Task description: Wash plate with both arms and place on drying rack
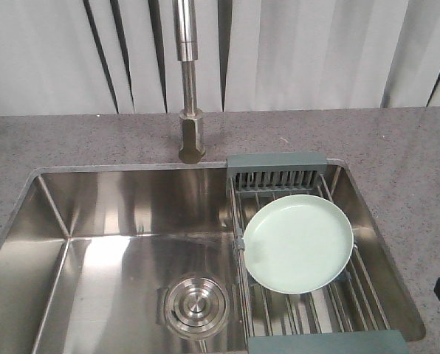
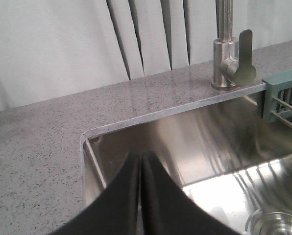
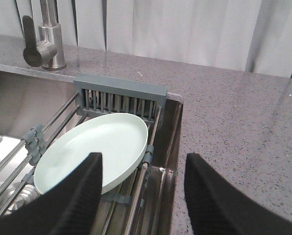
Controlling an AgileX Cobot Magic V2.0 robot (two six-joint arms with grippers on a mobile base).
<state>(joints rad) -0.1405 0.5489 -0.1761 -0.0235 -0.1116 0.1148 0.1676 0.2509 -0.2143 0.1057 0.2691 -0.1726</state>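
- Front view shows the plate point(image 1: 297, 242) lying face up on the drying rack point(image 1: 308, 302), which spans the right end of the sink point(image 1: 117, 243).
- The plate rests on the steel rods, its left edge just over the rack's left rail and its far edge near the grey-green end bar point(image 1: 277, 160).
- My left claw point(image 2: 141, 196) hangs over the left part of the sink, its two black fingers pressed together with only a thin seam between them, pinching nothing.
- My right claw point(image 3: 143, 196) hovers above the rack's near right corner with its fingers spread wide and nothing between them; its left finger point(image 3: 72, 196) overlaps the plate's near edge in the right wrist view, though I cannot tell whether it touches.
- The tap point(image 1: 188, 81) stands on the speckled grey table point(image 1: 397, 140) behind the sink.
- A round steel drain strainer point(image 1: 196, 304) sits in the sink floor, left of the rack.
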